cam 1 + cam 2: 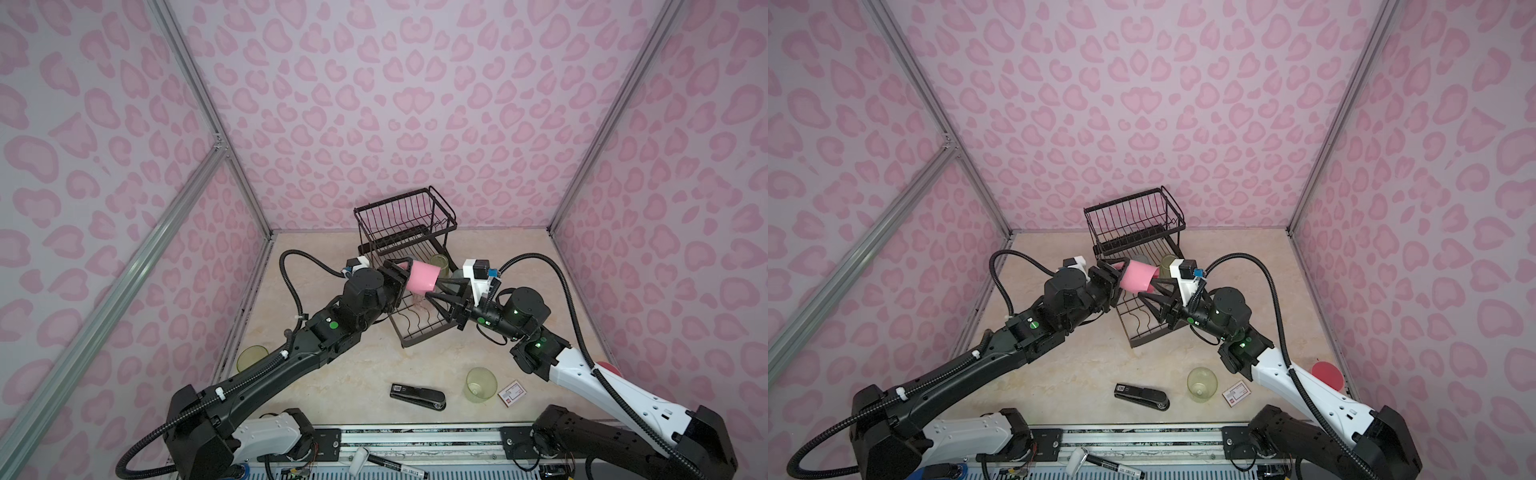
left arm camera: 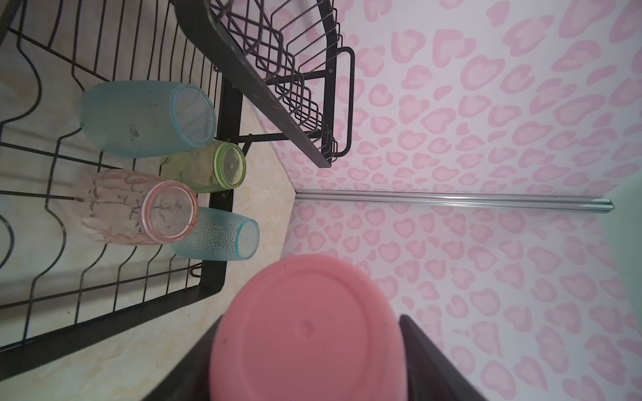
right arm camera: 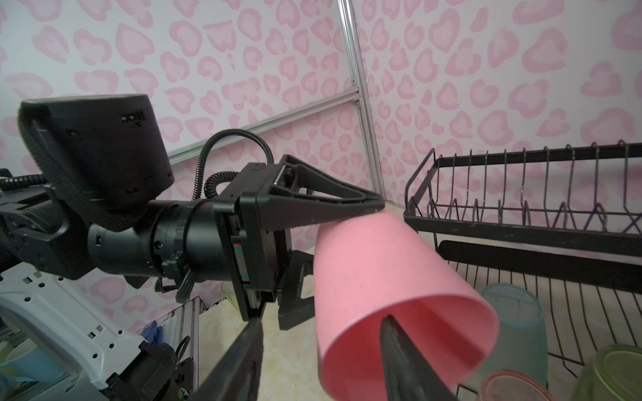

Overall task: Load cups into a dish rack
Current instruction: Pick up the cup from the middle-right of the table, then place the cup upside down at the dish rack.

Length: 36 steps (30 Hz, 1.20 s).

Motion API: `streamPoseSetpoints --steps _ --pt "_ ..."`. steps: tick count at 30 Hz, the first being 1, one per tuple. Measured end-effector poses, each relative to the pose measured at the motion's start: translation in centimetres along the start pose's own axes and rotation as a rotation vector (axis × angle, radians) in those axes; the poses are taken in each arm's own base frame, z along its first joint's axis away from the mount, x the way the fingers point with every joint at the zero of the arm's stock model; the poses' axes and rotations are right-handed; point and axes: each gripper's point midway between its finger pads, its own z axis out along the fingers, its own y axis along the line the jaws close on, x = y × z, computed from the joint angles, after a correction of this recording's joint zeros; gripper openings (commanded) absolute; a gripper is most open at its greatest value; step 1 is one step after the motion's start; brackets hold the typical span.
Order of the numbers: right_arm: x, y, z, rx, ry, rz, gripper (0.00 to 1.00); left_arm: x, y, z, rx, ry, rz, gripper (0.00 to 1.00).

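Cup (image 1: 423,279), pink, hangs sideways over the rack (image 1: 405,216). My left pincer (image 1: 409,276) clamps its base end. My right pincer (image 1: 432,289) stands apart, one finger (image 3: 399,350) inside the mouth.

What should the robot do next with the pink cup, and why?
Probably the right gripper should back straight out of the pink cup. Its jaws stand open, one inside the cup's mouth, while the left gripper clamps the base end by the dish rack.
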Motion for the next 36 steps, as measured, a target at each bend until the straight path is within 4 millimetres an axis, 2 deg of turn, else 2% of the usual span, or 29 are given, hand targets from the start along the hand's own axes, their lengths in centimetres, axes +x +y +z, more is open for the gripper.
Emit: streamPoseSetpoints --steps 4,8,12,18,24,29,36 --pt "0.2 -3.0 -1.2 0.102 0.014 0.063 0.55 -0.7 0.4 0.0 -0.014 -0.043 0.053 0.62" --pt "0.3 -6.1 -2.9 0.22 0.013 0.146 0.54 -1.4 1.6 0.0 -0.052 -0.091 0.13 0.62" --pt "0.7 -7.8 -4.0 0.306 0.04 0.195 0.54 -2.0 2.6 -0.1 -0.089 -0.138 0.223 0.6" --pt "1.5 -10.5 -5.8 0.445 0.072 0.26 0.53 -1.4 2.8 -0.3 -0.117 -0.187 0.394 0.6" --pt "2.5 -14.3 -8.6 0.614 0.09 0.349 0.53 -0.5 3.8 -0.3 -0.167 -0.223 0.586 0.6" --pt "3.0 -16.0 -10.4 0.689 0.084 0.405 0.52 0.6 4.7 0.2 -0.201 -0.234 0.731 0.59" --pt "3.3 -16.5 -11.2 0.715 0.085 0.425 0.52 2.3 6.8 1.3 -0.256 -0.233 0.919 0.6"
